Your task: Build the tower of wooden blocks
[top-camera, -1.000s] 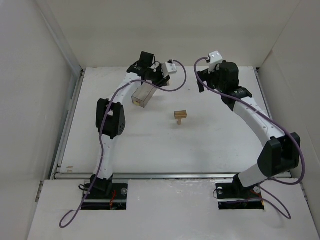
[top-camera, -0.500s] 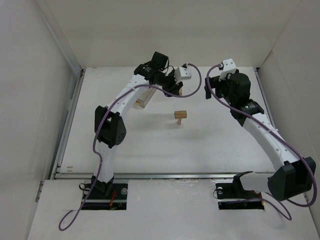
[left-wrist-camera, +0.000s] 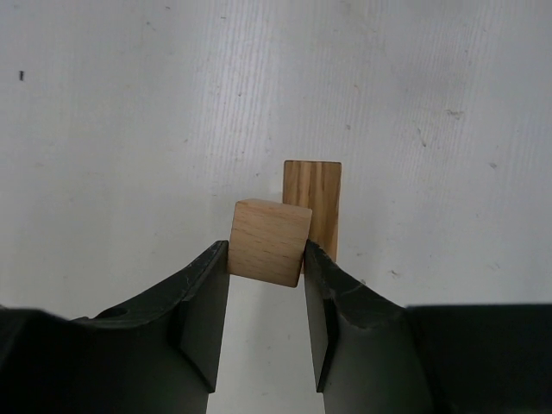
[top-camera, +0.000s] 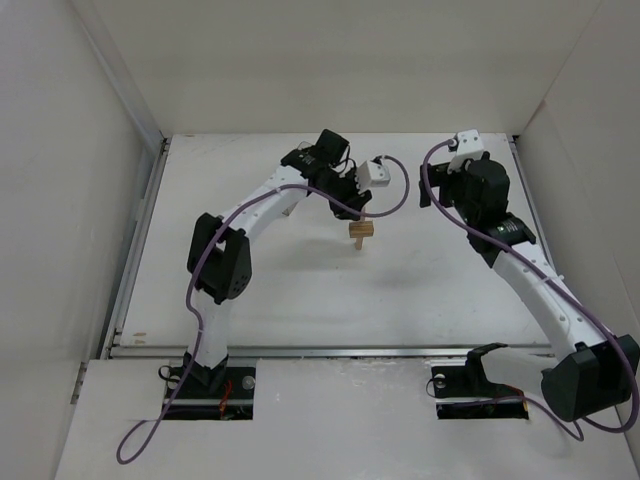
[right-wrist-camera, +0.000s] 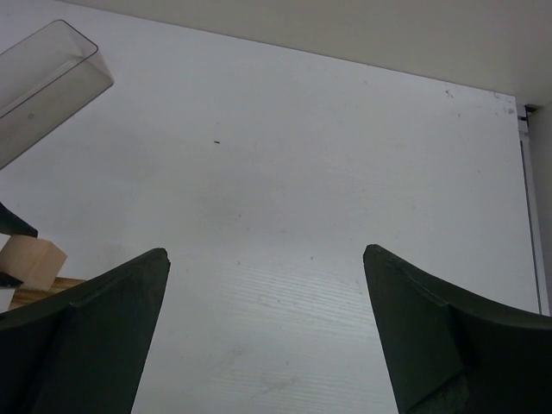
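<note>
The wood block tower (top-camera: 360, 232) stands mid-table, a flat block laid across an upright one. My left gripper (top-camera: 353, 203) hovers just behind and above it. In the left wrist view the left gripper (left-wrist-camera: 267, 250) is shut on a small light-tan wood block (left-wrist-camera: 269, 240), with the tower's top block (left-wrist-camera: 314, 200) right beyond and below it. The held block (right-wrist-camera: 33, 261) also shows at the left edge of the right wrist view. My right gripper (top-camera: 462, 190) is at the back right, away from the tower. In its own view it (right-wrist-camera: 266, 252) is wide open and empty.
A clear plastic box (right-wrist-camera: 43, 78) lies at the back, behind the tower; the left arm hides it in the top view. White walls enclose the table on three sides. A metal rail (top-camera: 330, 351) runs along the near edge.
My left gripper has swung right, from over the clear box to just above the tower. My right gripper has drifted right and its arm has folded back.
</note>
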Available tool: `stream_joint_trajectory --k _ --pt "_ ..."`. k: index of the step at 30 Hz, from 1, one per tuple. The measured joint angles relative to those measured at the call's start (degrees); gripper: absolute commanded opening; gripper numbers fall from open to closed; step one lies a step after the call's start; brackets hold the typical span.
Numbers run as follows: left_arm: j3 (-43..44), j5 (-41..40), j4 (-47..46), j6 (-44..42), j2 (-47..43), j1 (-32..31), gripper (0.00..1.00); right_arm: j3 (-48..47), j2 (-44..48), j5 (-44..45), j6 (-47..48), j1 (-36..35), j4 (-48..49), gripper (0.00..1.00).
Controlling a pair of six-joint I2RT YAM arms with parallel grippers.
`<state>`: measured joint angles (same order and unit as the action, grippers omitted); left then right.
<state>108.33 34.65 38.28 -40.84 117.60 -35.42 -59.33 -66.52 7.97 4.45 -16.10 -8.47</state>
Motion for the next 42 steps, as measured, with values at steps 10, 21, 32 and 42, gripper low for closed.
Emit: stream_joint_trajectory --k 10,21,32,42 --pt "-2.47 -1.14 -4.26 2.82 -3.06 -0.31 0.00 0.59 0.22 0.09 -0.04 0.00 -0.02 1.00" --pt "-10.82 -6.25 -12.07 8.61 -4.52 -2.51 0.00 1.11 0.48 0.66 -0.20 0.39 0.00 1.00" --pt "-11.87 -7.39 -13.64 9.66 -4.98 -3.10 0.00 2.08 1.07 0.66 -0.22 0.39 0.02 1.00" --pt "-11.87 -8.00 -13.07 8.57 -5.31 -3.10 0.00 2.19 1.27 0.66 -0.22 0.39 0.02 1.00"
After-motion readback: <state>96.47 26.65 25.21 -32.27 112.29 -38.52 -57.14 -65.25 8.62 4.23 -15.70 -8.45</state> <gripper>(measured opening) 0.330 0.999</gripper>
